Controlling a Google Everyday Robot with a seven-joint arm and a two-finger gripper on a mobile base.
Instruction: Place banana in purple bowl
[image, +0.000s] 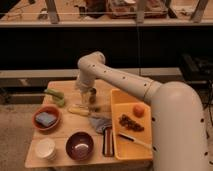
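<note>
The banana (80, 111) lies flat on the wooden table (65, 132), left of centre, slim and yellow. The purple bowl (80, 145) stands near the table's front edge, in front of the banana, with nothing in it. My gripper (85, 92) hangs from the white arm (115, 75) over the back of the table. It is just behind and above the banana, next to a metal cup (93, 95). The gripper's end can be seen below the wrist.
An orange bowl (46, 119) holding a blue sponge is at the left. A white cup (45, 148) stands at front left. A green vegetable (54, 96) lies at back left. A grey cloth (100, 122) lies at centre. An orange tray (125, 150) at the right holds a round orange fruit (138, 110).
</note>
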